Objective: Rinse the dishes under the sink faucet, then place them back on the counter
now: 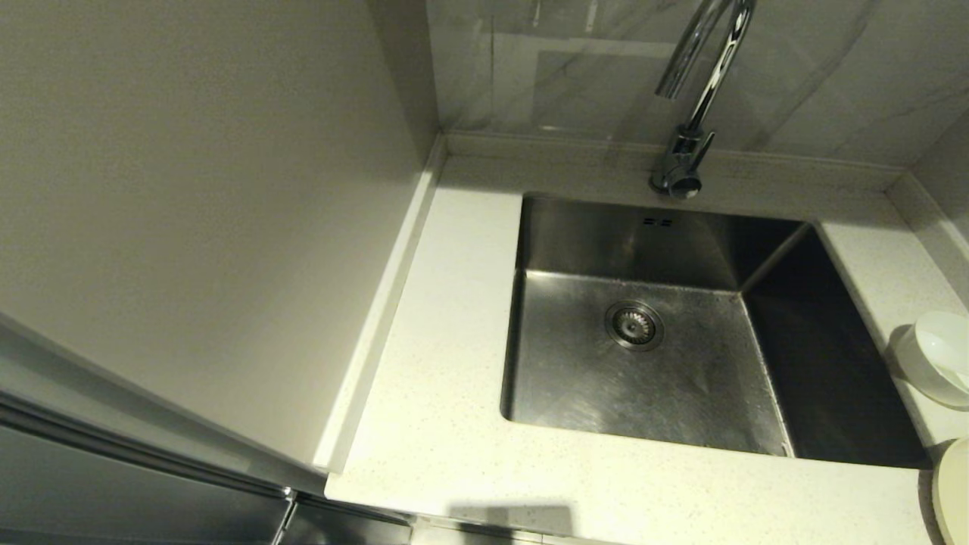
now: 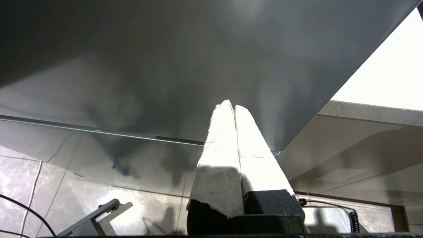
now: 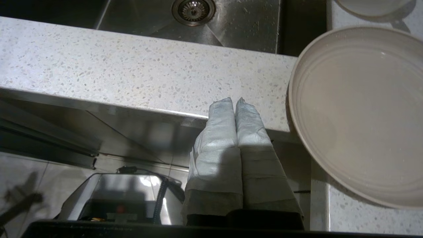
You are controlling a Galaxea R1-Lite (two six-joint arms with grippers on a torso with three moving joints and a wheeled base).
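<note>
A small white bowl sits on the counter right of the sink; its edge shows in the right wrist view as the bowl. The wide cream plate lies on the counter's front right corner, seen as the plate in the head view. The chrome faucet stands behind the basin. No spoon shows. My right gripper is shut and empty, low in front of the counter edge, left of the plate. My left gripper is shut and empty, above counter height by a grey panel.
A tall grey panel walls off the counter's left side. The round drain sits mid-basin. A raised backsplash rim runs behind the sink. Neither arm appears in the head view.
</note>
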